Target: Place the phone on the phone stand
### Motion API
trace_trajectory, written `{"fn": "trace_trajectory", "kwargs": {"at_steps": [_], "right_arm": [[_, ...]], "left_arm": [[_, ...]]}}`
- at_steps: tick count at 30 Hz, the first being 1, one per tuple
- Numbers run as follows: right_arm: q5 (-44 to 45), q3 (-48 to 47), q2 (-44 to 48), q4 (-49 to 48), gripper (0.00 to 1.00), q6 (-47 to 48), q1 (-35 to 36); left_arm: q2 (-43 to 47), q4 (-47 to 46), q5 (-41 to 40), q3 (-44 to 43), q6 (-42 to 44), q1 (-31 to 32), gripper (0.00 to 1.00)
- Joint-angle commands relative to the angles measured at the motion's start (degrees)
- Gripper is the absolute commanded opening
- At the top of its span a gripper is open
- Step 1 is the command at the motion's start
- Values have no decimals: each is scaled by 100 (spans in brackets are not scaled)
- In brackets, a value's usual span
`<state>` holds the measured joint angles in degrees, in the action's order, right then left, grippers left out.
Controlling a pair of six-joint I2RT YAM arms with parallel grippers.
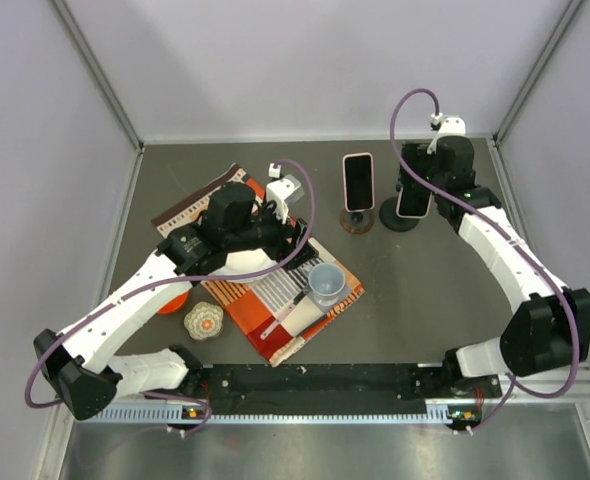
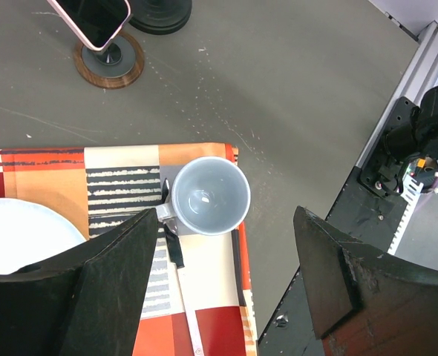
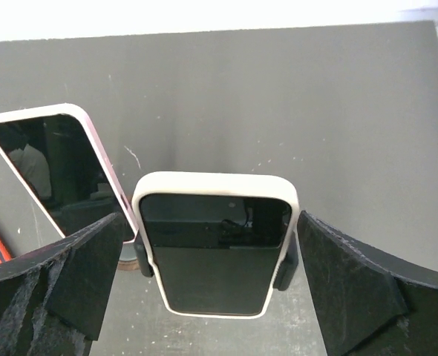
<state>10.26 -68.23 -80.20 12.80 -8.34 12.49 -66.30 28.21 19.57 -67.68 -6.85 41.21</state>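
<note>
The grey counter [image 1: 425, 300] is taking up most of the top view, walled at the back and on both sides, with a broad bare stretch lying between the two arms and in front of the stands. On the left side an orange striped cloth [image 1: 260, 305] is lying at an angle, carrying a white plate [image 2: 18, 230] and a pale grey mug [image 2: 210, 196] with cutlery beside it.

Near the back right corner, the black phone stand [image 1: 400, 218] is standing on its round base, close to the back wall. The phone [image 3: 215, 252] in its cream case is sitting upright on that stand, black clips showing at both lower sides. The right hand [image 3: 210, 216] is straddling it with its jaws standing wide: one finger is flanking each long edge of the phone, very close, with only a slim gap visible at either side.

Just beside it on the left, a second phone [image 1: 358, 180] in a pink case is leaning on a stand with a wooden disc base [image 1: 356, 222]; in the right wrist view its lower edge is lying just behind the left finger [image 3: 85, 274], so room on that side is tight, while the right side is showing bare counter.

The left hand [image 2: 225, 213] is hovering wide and empty above the mug.
</note>
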Motion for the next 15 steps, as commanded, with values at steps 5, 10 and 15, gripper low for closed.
{"fn": "trace_trajectory", "kwargs": {"at_steps": [5,10,15], "right_arm": [[-59,-463,988,451,99,157,-36],[520,-858,1507,1259,99,-115,-28],[810,-939,2482,1551,99,-151,-27]], "left_arm": [[-49,-131,-129,-17,140,-25,79],[-14,-140,-252,9,167,-26,79],[126,-377,-348,185,219,-25,78]]}}
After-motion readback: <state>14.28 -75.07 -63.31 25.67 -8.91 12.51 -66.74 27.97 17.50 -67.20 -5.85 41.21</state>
